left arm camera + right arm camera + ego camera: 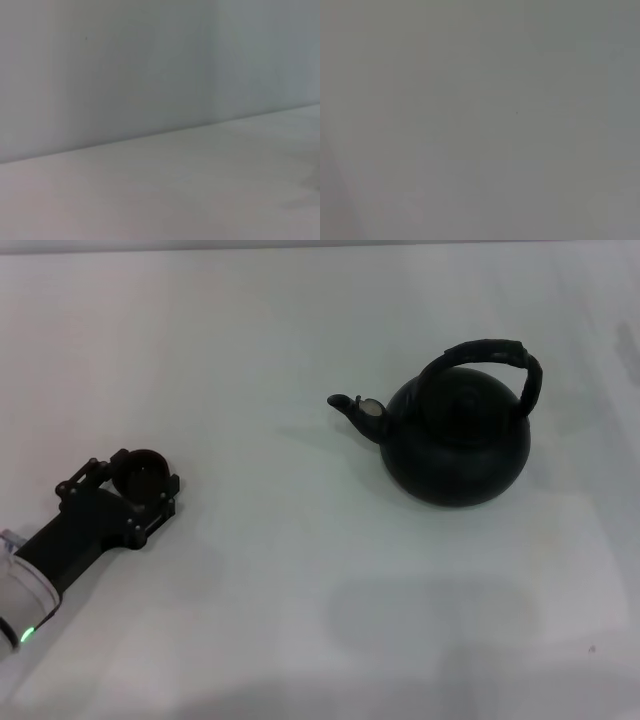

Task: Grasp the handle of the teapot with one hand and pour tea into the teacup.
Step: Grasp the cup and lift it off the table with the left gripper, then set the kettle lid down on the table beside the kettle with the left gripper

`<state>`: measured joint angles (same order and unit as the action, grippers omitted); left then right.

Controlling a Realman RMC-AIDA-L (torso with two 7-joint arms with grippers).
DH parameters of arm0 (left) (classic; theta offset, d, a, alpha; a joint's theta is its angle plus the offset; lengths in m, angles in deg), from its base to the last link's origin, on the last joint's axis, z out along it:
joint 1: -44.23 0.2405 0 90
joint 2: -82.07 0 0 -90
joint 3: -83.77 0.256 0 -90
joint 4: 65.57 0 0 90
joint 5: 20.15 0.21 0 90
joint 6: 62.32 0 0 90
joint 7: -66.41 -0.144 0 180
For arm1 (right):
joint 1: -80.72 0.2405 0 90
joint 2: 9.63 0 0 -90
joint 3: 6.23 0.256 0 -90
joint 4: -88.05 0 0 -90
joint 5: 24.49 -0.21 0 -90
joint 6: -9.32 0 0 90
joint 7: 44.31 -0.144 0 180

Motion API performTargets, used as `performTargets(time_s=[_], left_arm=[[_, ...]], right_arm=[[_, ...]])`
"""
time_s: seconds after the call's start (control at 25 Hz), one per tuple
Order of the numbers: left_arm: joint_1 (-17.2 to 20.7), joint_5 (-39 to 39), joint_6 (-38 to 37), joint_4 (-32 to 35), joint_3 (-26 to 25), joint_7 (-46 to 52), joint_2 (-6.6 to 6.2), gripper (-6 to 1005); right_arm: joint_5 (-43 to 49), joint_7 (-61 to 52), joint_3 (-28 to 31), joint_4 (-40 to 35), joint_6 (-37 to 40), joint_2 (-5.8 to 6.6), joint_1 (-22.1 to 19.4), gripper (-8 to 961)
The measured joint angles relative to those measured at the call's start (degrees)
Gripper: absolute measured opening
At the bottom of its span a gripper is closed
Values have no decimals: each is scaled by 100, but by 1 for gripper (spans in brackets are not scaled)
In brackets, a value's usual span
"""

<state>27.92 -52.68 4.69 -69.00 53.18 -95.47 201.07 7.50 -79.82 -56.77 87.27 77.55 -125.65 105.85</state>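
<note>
Black matte teapot [458,445] sits on the white desk [300,590], right of centre and toward the far side. Bulbous round body, upright, short spout [358,411] pointing left w/ a black tip and a pale spot behind it. Handle [490,362] is a thick black arched hoop w/ a ribbed, wrapped look, rising over the pot's top; nothing touching it.

Left gripper [140,480] is at the near left of the desk, black linkage-type fingers on a black wrist, arm coming in from the near-left corner w/ a pale sleeve and a small green light. Teacup [143,472], tiny, round, dark brown-black, no handle, sits right in betw the fingers. Fingers flank the cup closely on both sides, gripper is closing around the teacup, still mostly open, not grasping it yet. Cup upright, rim facing up.

Teapot is well apart from the left gripper and cup, off to the right and a bit farther back; spout points roughly toward the cup side.

Right gripper not in any view; right wrist view only shows flat grey surface. Left wrist view shows bare pale desk surface meeting a grey wall [125,65], no fingers visible.
</note>
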Motion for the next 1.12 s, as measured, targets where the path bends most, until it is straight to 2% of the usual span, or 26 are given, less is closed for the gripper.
performTargets(time_s=[0.2, 0.44, 0.72, 1.12], left_arm=[[-4, 22, 232, -44, 0, 2, 2, 732], [-103, 501, 488, -276, 0, 4, 10, 697], [-389, 1159, -41, -678, 1, 7, 28, 699], [-549, 1191, -524, -827, 0, 8, 34, 703]], right_arm=[[0, 1, 0, -11, -6, 0, 0, 826], [0, 6, 0, -30, -13, 9, -7, 826], [0, 16, 0, -55, -18, 9, -3, 827], [0, 15, 0, -55, -19, 9, 0, 827]])
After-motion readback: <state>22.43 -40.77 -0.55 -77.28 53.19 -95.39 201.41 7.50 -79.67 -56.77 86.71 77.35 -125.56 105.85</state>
